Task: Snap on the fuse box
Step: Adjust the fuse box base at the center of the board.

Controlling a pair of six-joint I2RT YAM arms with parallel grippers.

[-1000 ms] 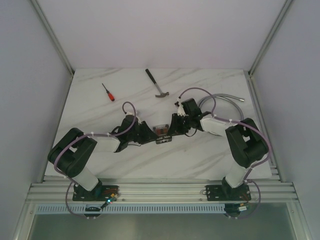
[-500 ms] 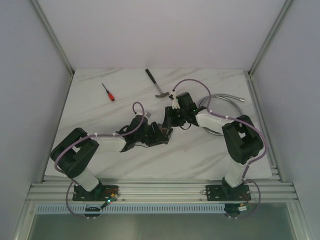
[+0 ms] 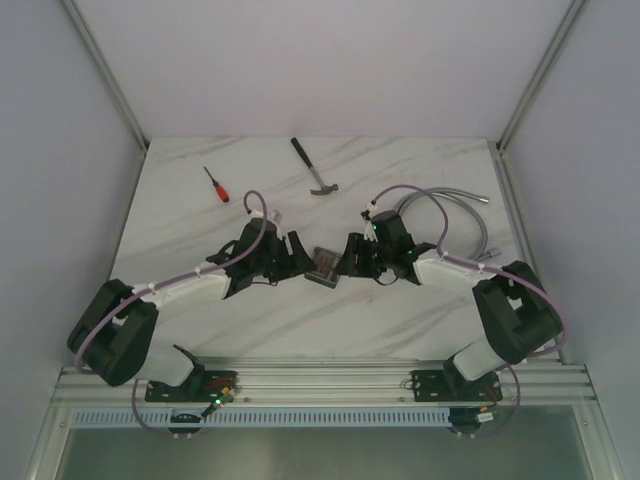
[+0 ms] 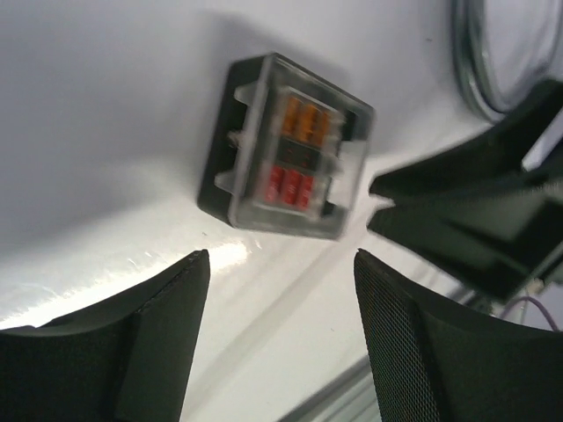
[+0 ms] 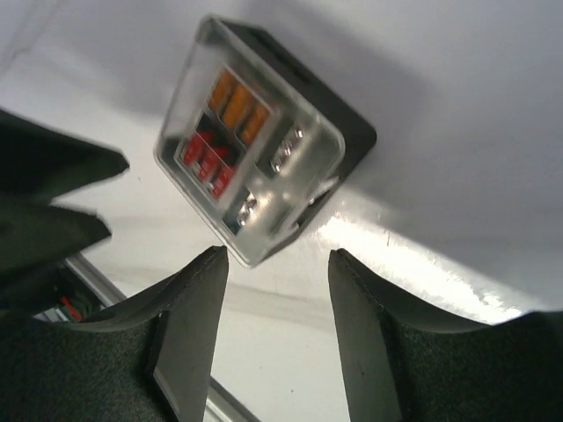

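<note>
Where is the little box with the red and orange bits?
In the top view the fuse box lies on the table near the middle, between the left gripper and the right gripper.

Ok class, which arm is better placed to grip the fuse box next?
Probably the right. Its open claw sits closer to the fuse box, which looms large and centred between its fingers in the right wrist view. The left claw, also open, stands further back.
</note>
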